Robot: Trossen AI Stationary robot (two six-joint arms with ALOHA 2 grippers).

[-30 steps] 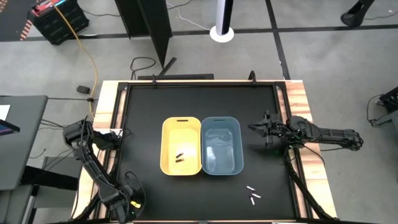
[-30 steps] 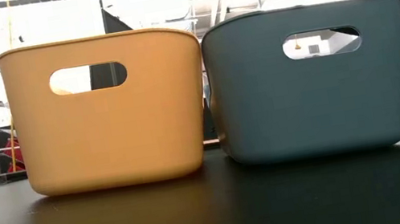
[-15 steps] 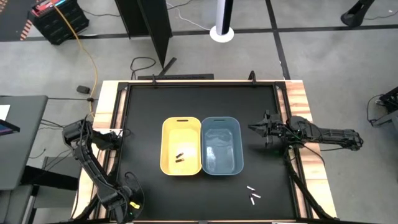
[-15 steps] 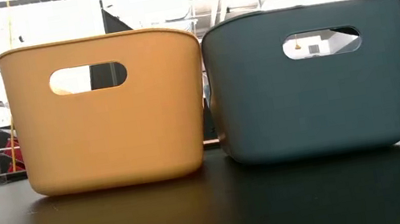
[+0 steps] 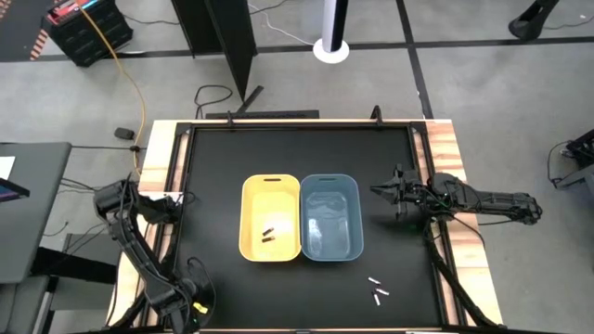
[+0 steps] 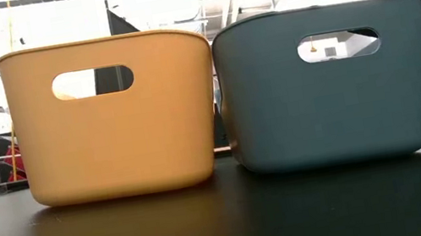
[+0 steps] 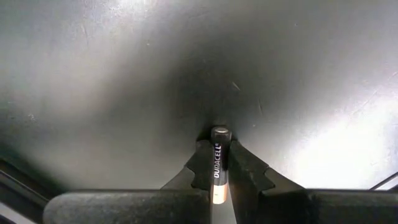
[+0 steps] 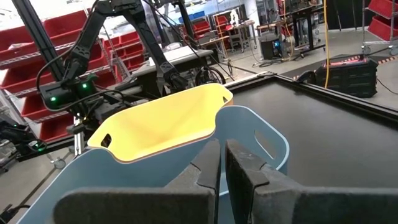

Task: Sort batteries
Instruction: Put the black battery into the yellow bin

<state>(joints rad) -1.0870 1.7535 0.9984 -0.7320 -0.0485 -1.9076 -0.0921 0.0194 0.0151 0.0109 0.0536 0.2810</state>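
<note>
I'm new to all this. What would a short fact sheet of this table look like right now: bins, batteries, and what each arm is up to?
yellow bin: centre of the table, two dark batteries inside
blue bin: touching the yellow bin's right side, no batteries visible in it
loose batteries: a few pale ones on the mat, near the front right
left gripper: at the table's front left corner, shut on a Duracell battery
right gripper: shut, empty, hovering right of the blue bin

Dark jointed arms, black fingers — seemingly notched
</note>
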